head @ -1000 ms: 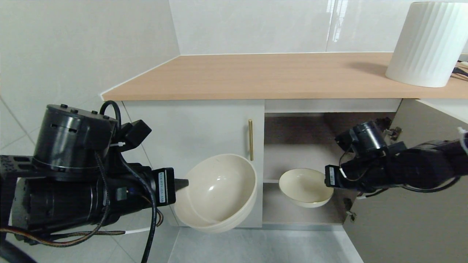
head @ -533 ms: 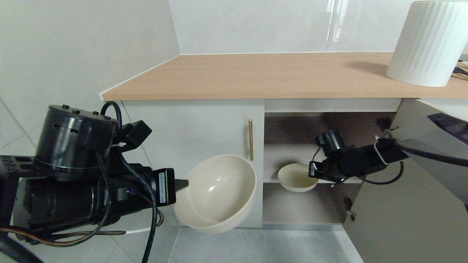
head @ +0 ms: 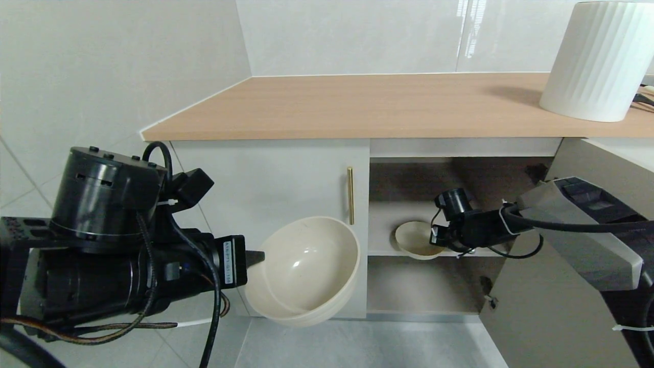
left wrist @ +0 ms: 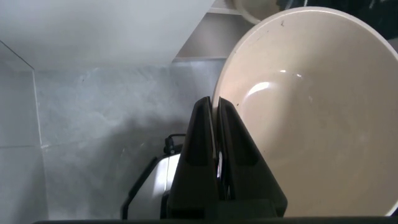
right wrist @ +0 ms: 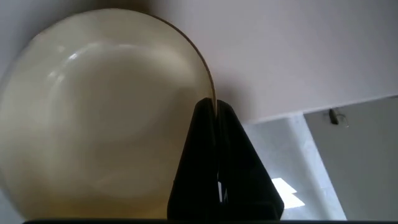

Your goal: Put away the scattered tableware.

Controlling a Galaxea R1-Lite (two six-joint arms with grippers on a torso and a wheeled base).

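A large cream bowl (head: 302, 271) hangs tilted in front of the shut left cabinet door, low and left of the open compartment. My left gripper (head: 254, 257) is shut on its rim; the pinch on the large bowl (left wrist: 305, 112) shows at my left gripper (left wrist: 216, 109) in the left wrist view. A smaller cream bowl (head: 415, 238) is inside the open cabinet, at the front of the middle shelf (head: 382, 251). My right gripper (head: 434, 239) is shut on its rim, reaching into the compartment. In the right wrist view, the small bowl (right wrist: 106, 112) sits against my right gripper (right wrist: 215, 109).
A wooden countertop (head: 357, 105) runs above the cabinet, with a white ribbed container (head: 598, 61) at its right end. The shut left door carries a brass handle (head: 350, 195). The open right door (head: 557, 286) stands beside my right arm. Grey floor (head: 357, 342) lies below.
My right arm has reached deeper into the cabinet, carrying the small bowl down and back onto the middle shelf. The left arm and large bowl have not moved.
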